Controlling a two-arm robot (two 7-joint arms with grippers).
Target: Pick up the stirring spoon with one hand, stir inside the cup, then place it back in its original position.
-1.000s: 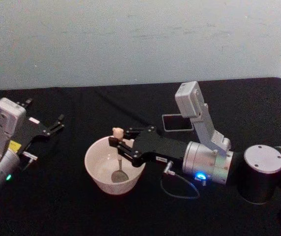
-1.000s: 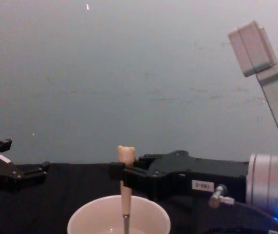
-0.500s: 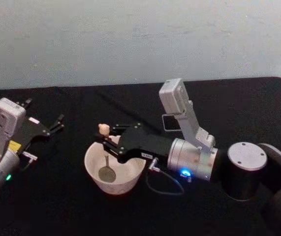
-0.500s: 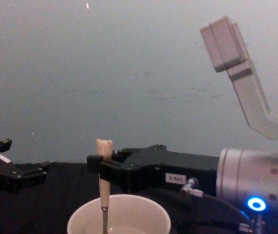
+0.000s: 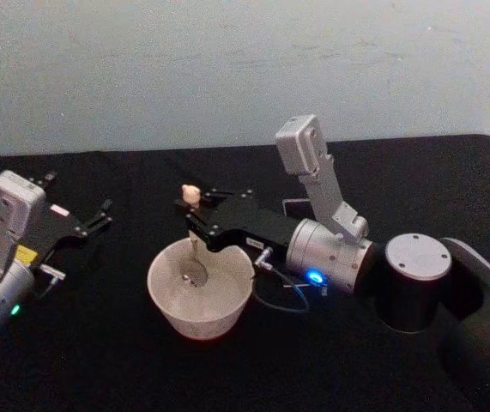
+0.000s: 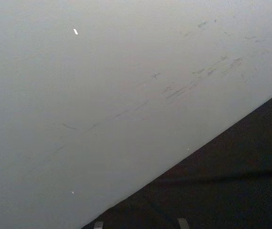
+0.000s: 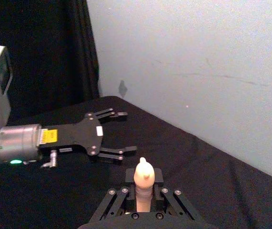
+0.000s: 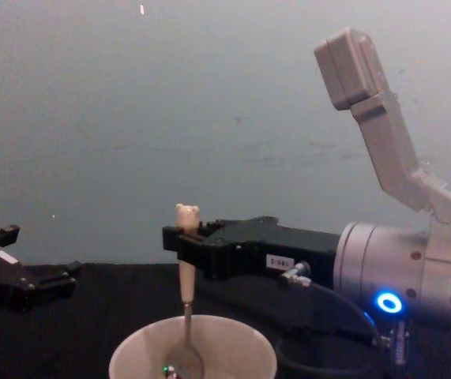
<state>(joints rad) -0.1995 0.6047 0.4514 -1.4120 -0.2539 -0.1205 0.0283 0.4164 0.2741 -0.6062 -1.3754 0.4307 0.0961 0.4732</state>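
On the robot's left, the left gripper hangs idle over the black tablecloth, well apart from the cup, and its two dark fingers are spread wide with nothing between them; the right wrist view shows the same spread of the left gripper. Toward the middle of the table stands the cream-white cup, upright on the cloth, its wide round rim clear in the chest view. Inside it is the stirring spoon, almost upright, with the metal bowl down in the cup's hollow and the thin stem rising past the rim to the pale beige handle and its small bear head. Whether the bowl touches the cup's bottom cannot be told. The right gripper reaches in level from the robot's right, just above the cup's far rim, and its black fingers are clamped together on the spoon's handle just below the bear head, seen from the side in the chest view and from behind in the right wrist view.
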